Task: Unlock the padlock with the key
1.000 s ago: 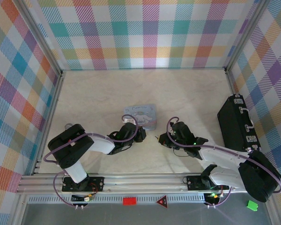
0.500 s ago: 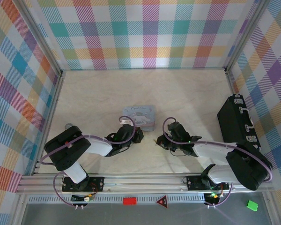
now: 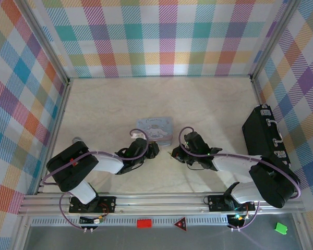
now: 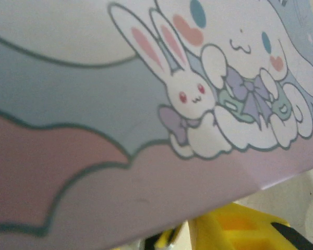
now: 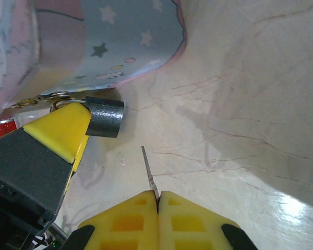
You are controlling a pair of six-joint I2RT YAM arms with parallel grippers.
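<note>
Tabletop (image 3: 120,104): pale marbled surface walled by plaid panels on three sides; the far half lies bare and open.
Tin (image 3: 155,129): blue cartoon-printed box near the middle, blocking the way beyond the work spot.
Padlock (image 5: 104,117): dark body just off the tin's near side, touching a yellow finger of the left gripper (image 3: 153,150).
Left gripper: close against the tin; it is partly open; whether the fingers are moving cannot be told.
Right gripper (image 5: 158,195): fingers pressed together on the key (image 5: 147,169), blade tip short of the padlock, bare surface between.
Case (image 3: 263,136): black, along the right edge, well apart.
</note>
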